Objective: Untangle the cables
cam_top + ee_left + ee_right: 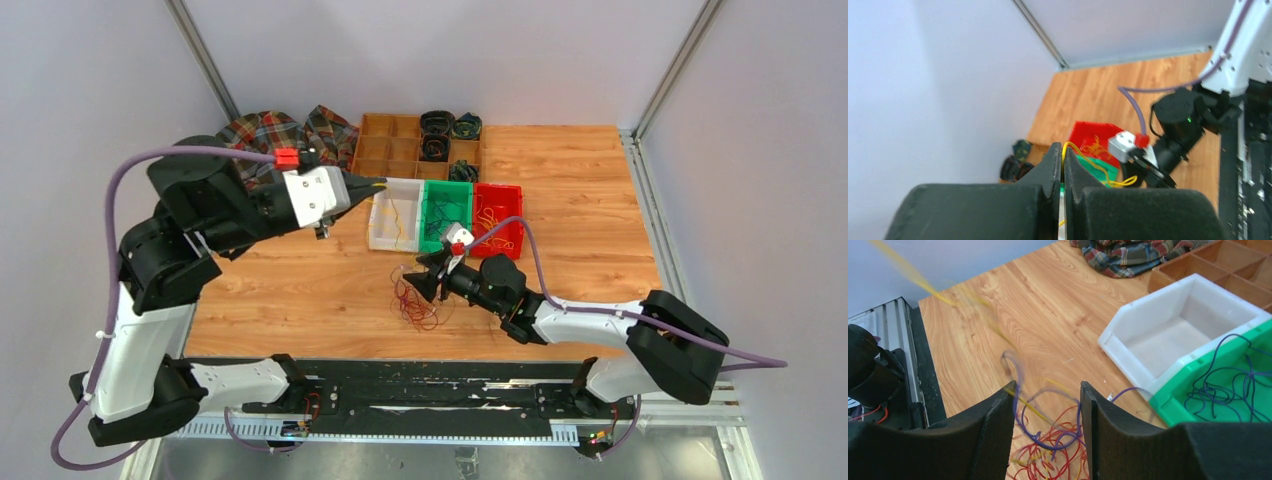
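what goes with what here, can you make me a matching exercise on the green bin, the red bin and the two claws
Things:
1. green bin
2. red bin
3. left claw
4. right claw

States:
a. open by the tangle on the table
b. holds yellow wires
c. shut on one yellow strand
d. holds dark purple wires

Pairs: 1-d, 2-b, 3-c, 4-a

Wooden table bears bins, tray, cloth, cables.
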